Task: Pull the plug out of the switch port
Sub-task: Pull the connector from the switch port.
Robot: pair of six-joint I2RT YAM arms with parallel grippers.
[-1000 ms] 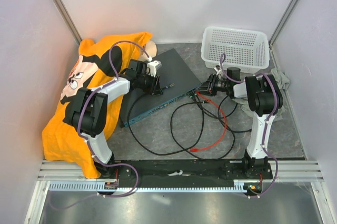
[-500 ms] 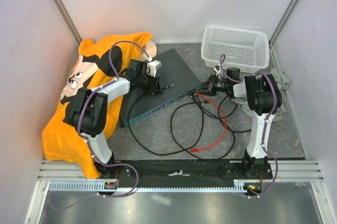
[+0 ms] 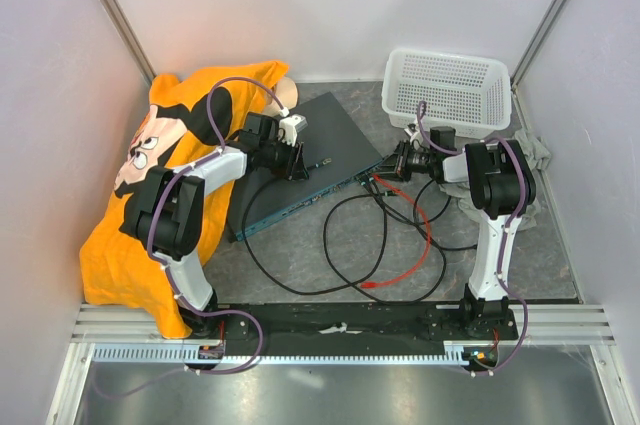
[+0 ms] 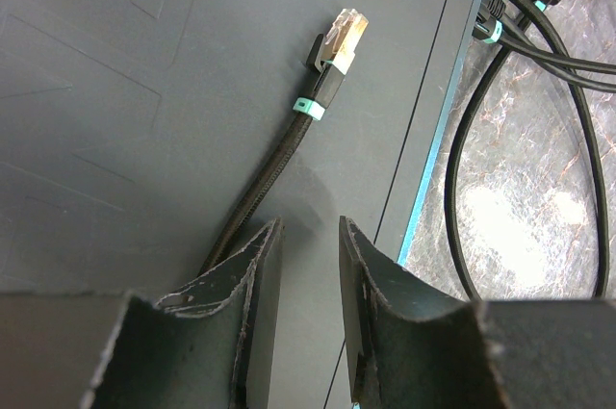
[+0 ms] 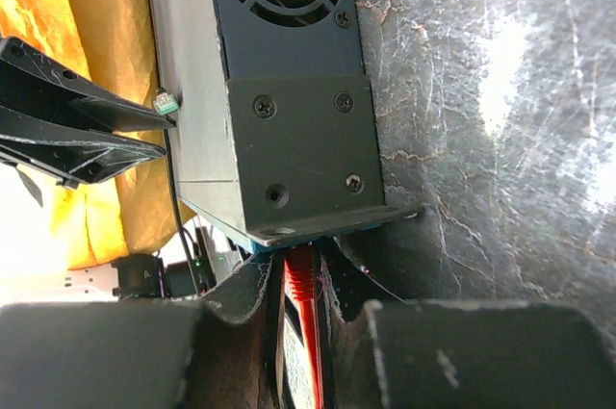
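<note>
Right tool (image 5: 296, 269) nearly closed — pinching the red plug (image 5: 299, 332) at the switch (image 5: 289, 140).

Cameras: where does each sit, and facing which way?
Top external: above and behind, looking down; both arms show.
Left wrist: over the flat dark blue-grey switch, facing a loose black braided plug; left gripper shows.
Right wrist: low at the switch's end panel; right gripper grips a red cable.
Shared: the switch, in all three.

No readable text, brand or number is showing anywhere; the orange cloth (image 3: 120, 235) is carrying only a cartoon face, and the switch (image 3: 332, 137) is showing nothing legible.
</note>
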